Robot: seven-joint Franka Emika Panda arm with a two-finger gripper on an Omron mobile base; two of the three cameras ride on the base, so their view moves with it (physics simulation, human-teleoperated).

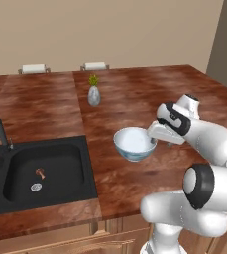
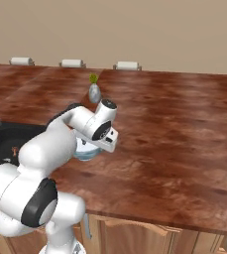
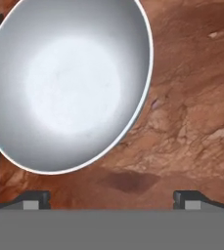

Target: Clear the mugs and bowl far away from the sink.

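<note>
The bowl point(image 1: 130, 144), wide and white with a pale blue tint, stands on the wooden counter just right of the black sink point(image 1: 87, 168). My gripper point(image 1: 153, 140) hovers at the bowl's right rim, open, with nothing between its fingers. In the hand view the bowl point(image 3: 69, 83) takes up the upper left, and the gripper point(image 3: 112, 197) is over bare counter beside it. From the right base view my arm covers most of the bowl point(image 2: 85, 154). The mugs are out of view.
A small grey vase point(image 1: 93, 95) with a green sprig stands behind the bowl. The dark faucet point(image 1: 0, 131) rises at the sink's back left. A tiny reddish thing point(image 1: 39, 172) lies in the large basin, too small to identify. Wide counter point(image 2: 184, 139) stretches to the right.
</note>
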